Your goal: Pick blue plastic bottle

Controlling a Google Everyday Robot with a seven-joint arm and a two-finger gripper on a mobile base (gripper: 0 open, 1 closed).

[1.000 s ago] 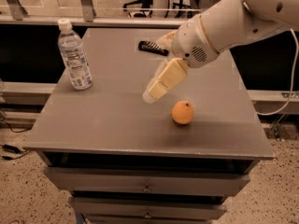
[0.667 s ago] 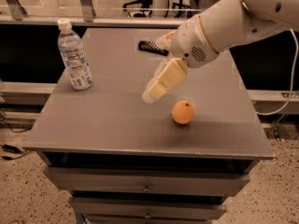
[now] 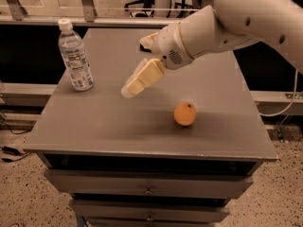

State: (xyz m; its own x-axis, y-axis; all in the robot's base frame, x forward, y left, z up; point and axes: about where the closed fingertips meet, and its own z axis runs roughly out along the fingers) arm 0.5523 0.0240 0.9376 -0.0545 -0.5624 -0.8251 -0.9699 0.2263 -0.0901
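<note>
Bottle (image 3: 75, 56) stands upright near the middle of the table's (image 3: 118, 126) left edge, cap on top, long axis straight up and down, nothing touching it. Out from there: bare tabletop, then the gripper (image 3: 129, 90), hanging above the middle of the table and well apart from the bottle. It slants down and leftward in view, so its tip already points roughly the bottle's way. Apart or together? Apart, and it holds nothing. Behind it the arm (image 3: 222, 22) reaches in from the upper right. The orange (image 3: 185, 114) sits on the other side of the gripper, toward the front edge, out of the line. My read: the coming move is a sideways reach to the left and slightly back, meeting an upright bottle at its ribbed body.
</note>
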